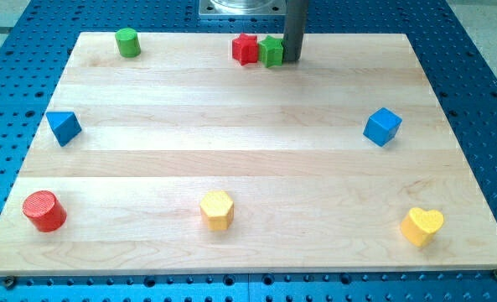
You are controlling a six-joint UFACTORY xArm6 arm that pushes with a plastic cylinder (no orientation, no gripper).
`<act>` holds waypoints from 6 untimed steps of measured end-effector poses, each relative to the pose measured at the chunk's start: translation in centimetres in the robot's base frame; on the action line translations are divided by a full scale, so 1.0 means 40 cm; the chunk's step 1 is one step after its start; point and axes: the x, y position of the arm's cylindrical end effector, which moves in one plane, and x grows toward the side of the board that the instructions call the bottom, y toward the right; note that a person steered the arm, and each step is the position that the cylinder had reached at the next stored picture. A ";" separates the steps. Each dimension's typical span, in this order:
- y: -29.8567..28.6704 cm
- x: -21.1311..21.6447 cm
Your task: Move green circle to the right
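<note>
The green circle point(128, 42) lies well off to the view's left of my tip point(292, 60), on about the same line near the surface's point(248, 159) top edge. That is the wrong side for me. To send it toward the view's right I judge I must get my tip round to its far, left flank first.

Two blocks sit between us. A green star is just beside my tip on its left, perhaps touching. A red star point(245, 49) sits tight against that one's far side. A straight run at the circle would drag them along, so I would swing below them.

I carry no pincer, only the bare rod, so there is nothing to clench or release and nothing is held.

The circle is a short upright cylinder, bright green, with a flat round top. It stands alone, with bare wood to its right before the red star.
</note>
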 end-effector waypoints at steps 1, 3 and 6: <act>0.046 0.076; -0.255 0.162; -0.847 -0.085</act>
